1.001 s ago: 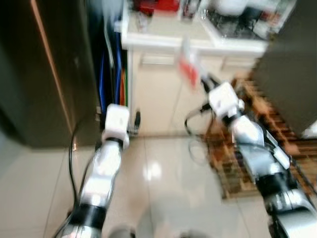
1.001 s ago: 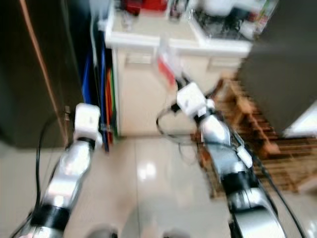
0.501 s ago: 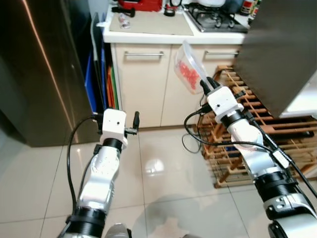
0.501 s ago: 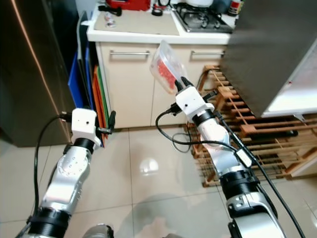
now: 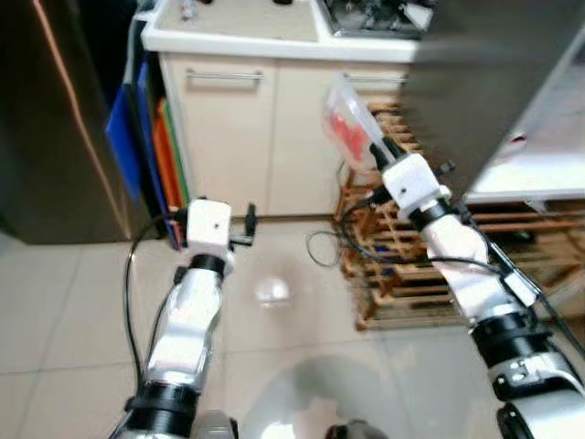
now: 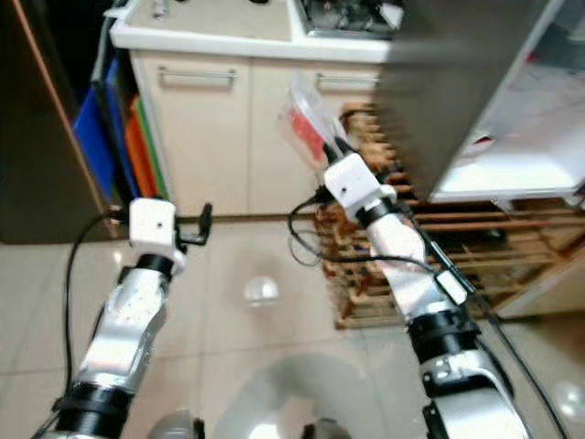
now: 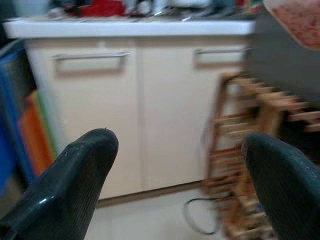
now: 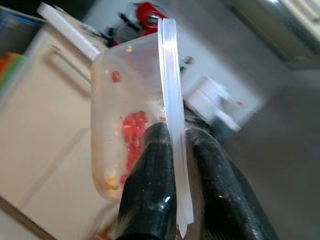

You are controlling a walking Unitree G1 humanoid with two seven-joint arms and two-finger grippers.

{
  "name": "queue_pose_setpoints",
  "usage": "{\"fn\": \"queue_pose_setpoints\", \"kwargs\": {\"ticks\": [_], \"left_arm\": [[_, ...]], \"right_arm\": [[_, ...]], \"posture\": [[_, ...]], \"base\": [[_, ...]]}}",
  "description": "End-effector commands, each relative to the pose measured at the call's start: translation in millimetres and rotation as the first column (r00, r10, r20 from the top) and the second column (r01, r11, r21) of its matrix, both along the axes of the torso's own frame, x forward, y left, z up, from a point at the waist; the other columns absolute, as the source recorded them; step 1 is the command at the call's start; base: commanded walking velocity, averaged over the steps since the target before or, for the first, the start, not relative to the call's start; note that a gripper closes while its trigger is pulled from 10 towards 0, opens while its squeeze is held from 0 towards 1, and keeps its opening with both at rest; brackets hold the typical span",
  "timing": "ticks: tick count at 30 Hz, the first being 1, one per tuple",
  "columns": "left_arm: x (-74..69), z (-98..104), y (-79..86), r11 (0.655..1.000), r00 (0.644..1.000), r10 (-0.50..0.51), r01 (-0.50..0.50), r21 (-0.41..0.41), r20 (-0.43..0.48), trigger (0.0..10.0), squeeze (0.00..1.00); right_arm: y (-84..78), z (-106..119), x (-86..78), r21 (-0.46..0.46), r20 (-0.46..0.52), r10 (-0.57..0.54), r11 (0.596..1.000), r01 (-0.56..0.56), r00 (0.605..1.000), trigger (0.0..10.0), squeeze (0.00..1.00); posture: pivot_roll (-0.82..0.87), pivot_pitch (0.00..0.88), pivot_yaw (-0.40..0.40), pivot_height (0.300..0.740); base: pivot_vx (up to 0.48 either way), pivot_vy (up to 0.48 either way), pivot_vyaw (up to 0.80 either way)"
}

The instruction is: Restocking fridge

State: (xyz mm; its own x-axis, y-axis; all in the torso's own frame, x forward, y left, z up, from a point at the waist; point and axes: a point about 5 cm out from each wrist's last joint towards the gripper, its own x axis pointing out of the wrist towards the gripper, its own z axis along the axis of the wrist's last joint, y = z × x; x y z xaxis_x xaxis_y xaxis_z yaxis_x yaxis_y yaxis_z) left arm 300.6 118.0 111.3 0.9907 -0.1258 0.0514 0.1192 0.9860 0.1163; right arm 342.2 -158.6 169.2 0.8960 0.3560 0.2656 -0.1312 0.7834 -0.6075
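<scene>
Right wrist view: clear plastic container (image 8: 131, 107) with red bits inside is pinched at its lid rim between the two black fingers (image 8: 150, 185) of the right gripper (image 8: 177, 165); container stands on edge, lid facing sideways, contents slumped to the low end. In the left eye view the same container (image 5: 345, 128) is held up in the air ahead of the right gripper (image 5: 377, 151), in front of the cream cabinet doors (image 5: 274, 128) and just above the wooden rack (image 5: 430, 265); not touching either.

Left gripper (image 5: 249, 224) is out in front at mid height over the tiled floor (image 5: 64, 311), holding nothing; left wrist view shows its fingers (image 7: 75, 185) spread wide apart with the cabinet doors (image 7: 125, 110) seen between them.

Surroundings: white countertop (image 5: 228, 32) over the cabinets, gas hob (image 5: 370, 14) at its right end, details blurred; blue and orange flat boards (image 5: 146, 151) stood on edge between the cabinet and a dark steel fridge side (image 5: 46, 119); large dark panel (image 5: 484, 73) at upper right with a white shelf surface (image 5: 548, 155) beside it; black cable (image 5: 324, 247) looped on the floor by the rack.
</scene>
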Motion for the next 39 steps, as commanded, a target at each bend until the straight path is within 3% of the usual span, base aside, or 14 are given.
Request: {"fn": "queue_pose_setpoints", "kwargs": {"ticks": [1, 7, 12, 21, 28, 39], "left_arm": [[-0.1, -1.7, 7.6, 1.0, 1.0, 0.02, -0.02, 0.003, -0.012, 10.0, 0.0], [0.4, -2.2, 9.6, 0.999, 0.999, 0.045, -0.045, -0.025, -0.013, 10.0, 0.0], [0.4, -3.5, 10.9, 0.999, 0.998, 0.054, -0.053, 0.011, -0.017, 10.0, 0.0], [-0.4, -4.9, 12.8, 0.997, 0.998, 0.059, -0.058, 0.047, -0.017, 10.0, 0.0], [2.1, -5.8, 17.2, 0.995, 0.996, 0.084, -0.082, 0.048, -0.029, 10.0, 0.0], [3.1, -7.8, 19.6, 0.994, 0.994, 0.103, -0.101, 0.048, -0.038, 10.0, 0.0]], "right_arm": [[4.7, 6.3, 0.7, 0.008, 0.025, 0.016, 1.0, -0.016, 1.0, 0.0, 0.0], [3.5, 7.1, 0.0, 0.008, 0.028, 0.018, 1.0, -0.019, 0.999, 0.0, 0.0], [-0.3, 8.5, -3.5, 0.007, 0.036, 0.028, 1.0, -0.029, 0.999, 0.0, 0.0], [-24.1, 9.0, -17.1, 0.063, 0.053, -0.048, 0.997, 0.045, 0.997, 0.0, 0.0], [-18.9, -6.0, -32.6, 0.072, 0.007, -0.035, 0.997, 0.034, 0.999, 0.0, 0.0], [-20.3, -8.9, -37.8, 0.077, -0.018, -0.043, 0.996, 0.044, 0.999, 0.0, 0.0]], "posture": [[0.13, 0.031, -0.059, 0.732], [0.13, 0.026, -0.059, 0.732], [0.12, 0.025, -0.056, 0.732], [0.11, 0.035, -0.048, 0.732], [0.1, 0.039, -0.037, 0.732], [0.09, 0.036, -0.031, 0.732]], "base": [[0.0, -0.48, 0.0], [0.0, -0.32, 0.0], [0.0, 0.0, 0.0], [0.0, 0.0, 0.0], [0.0, -0.202, 0.0], [0.0, -0.463, 0.0]]}}
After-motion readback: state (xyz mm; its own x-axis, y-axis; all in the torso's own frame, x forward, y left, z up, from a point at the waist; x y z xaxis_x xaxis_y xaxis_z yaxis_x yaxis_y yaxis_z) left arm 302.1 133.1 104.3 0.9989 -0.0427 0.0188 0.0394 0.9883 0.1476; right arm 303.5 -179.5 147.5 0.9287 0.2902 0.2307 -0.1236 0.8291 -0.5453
